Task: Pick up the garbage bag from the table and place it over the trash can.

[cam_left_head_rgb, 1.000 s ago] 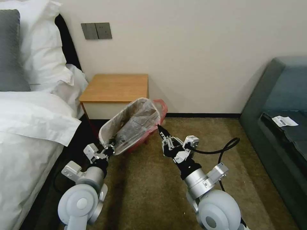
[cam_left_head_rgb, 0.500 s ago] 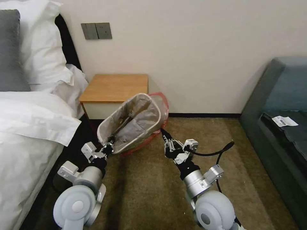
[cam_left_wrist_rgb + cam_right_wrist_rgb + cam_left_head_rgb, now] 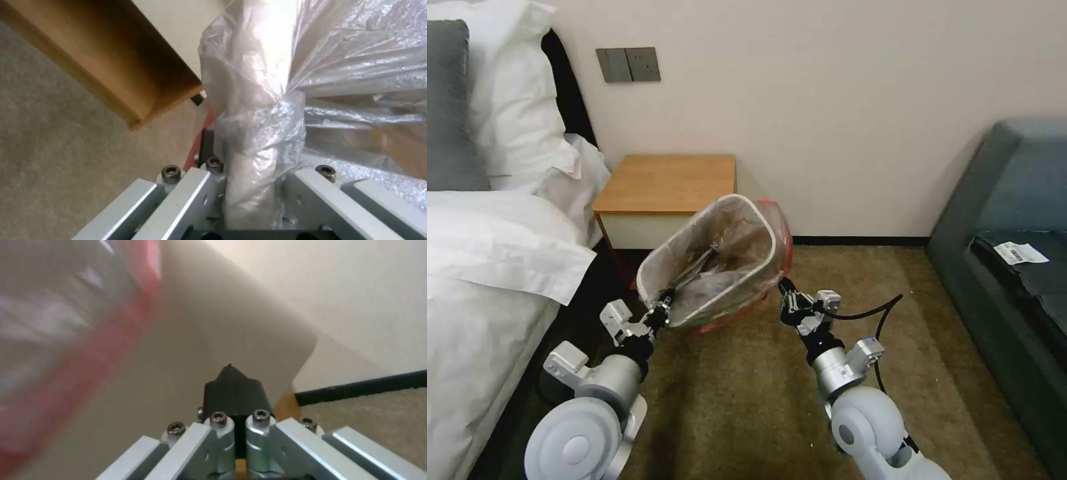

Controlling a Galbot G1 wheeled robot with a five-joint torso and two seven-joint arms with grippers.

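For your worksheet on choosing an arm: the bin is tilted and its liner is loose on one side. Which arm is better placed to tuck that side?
Probably the right. The right gripper, shut and empty, sits beside the garbage bag's loose red edge. The left gripper is clamped on the trash can's wrapped rim, holding it tilted.

Both arms reach forward, left gripper point(image 3: 662, 311) clamped tight, right gripper point(image 3: 785, 288) closed.

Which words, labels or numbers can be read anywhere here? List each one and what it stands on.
No text can be read in these pictures.
White paper slip on the dark sofa: dark print on it, too small to read.
Grey wall switch plate: no marking visible.
Garbage bag, trash can and table: no lettering visible.
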